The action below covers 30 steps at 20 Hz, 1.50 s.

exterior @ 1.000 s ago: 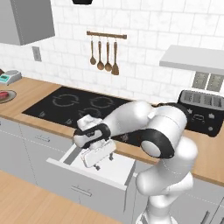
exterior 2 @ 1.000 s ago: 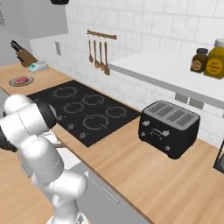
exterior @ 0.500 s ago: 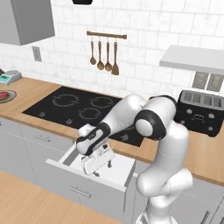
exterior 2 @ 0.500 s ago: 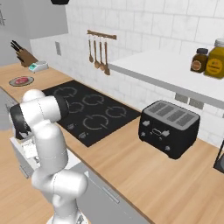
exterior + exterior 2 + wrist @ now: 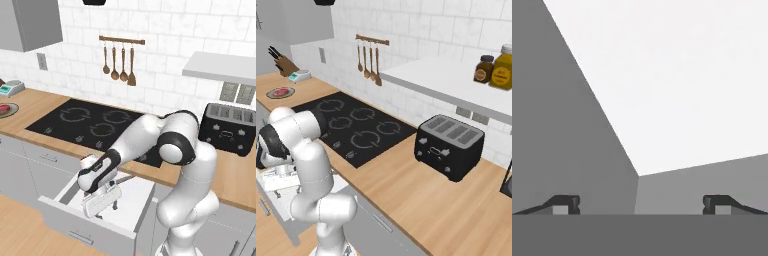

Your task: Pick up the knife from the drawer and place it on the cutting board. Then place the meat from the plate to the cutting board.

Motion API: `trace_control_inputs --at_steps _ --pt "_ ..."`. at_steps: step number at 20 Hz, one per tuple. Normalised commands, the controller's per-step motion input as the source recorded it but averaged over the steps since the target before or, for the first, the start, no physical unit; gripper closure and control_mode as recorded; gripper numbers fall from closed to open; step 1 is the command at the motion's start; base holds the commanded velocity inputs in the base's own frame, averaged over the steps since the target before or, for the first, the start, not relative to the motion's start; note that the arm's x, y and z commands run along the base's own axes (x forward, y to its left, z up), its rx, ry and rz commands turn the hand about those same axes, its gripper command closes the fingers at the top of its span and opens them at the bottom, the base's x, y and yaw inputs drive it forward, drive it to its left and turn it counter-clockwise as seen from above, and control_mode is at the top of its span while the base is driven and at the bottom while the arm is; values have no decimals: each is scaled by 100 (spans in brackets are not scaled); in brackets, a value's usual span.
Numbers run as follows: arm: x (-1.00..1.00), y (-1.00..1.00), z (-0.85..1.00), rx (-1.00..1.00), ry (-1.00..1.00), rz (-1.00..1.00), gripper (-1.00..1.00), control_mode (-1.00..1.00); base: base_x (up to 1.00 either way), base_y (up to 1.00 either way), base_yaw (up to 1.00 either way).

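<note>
The drawer (image 5: pixel 137 197) stands pulled out below the counter, its white inside showing. My gripper (image 5: pixel 107 210) hangs low inside it near the front panel, open, with nothing between its fingers. In the hand view the fingertips (image 5: pixel 563 204) stand wide apart over a corner of the drawer's white floor (image 5: pixel 677 85) and grey walls. A thin dark sliver (image 5: pixel 126 178) at the drawer's back, right of my hand, may be the knife. The red meat (image 5: pixel 279 92) lies on the grey plate (image 5: pixel 287 90) far left on the counter. The cutting board is out of view.
A black cooktop (image 5: pixel 95 122) fills the counter behind the drawer. A black toaster (image 5: pixel 448 146) stands to the right. A white scale (image 5: pixel 300 75) and a knife block (image 5: pixel 284 63) sit beyond the plate. Utensils hang on the wall rail (image 5: pixel 121 40).
The arm has swung down and forward, carrying the hand outward with the drawer as it slid further open. The jaws have stayed wide.
</note>
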Motion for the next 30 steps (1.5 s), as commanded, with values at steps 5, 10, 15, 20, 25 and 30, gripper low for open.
trace_control_inputs --at_steps 5,10,15,20,25,30 --pt "-100 78 17 1 -8 7 -100 -100 0 0 0" --pt "40 17 90 0 -6 -2 -100 -100 0 0 0" --pt "100 11 43 0 0 -35 -100 -100 0 0 0" --pt "76 33 -31 -2 0 -72 -100 -100 0 0 0" --pt "53 46 -72 -10 0 -82 -100 -100 0 0 0" --pt "59 11 -52 -9 -4 -63 -100 -100 0 0 0"
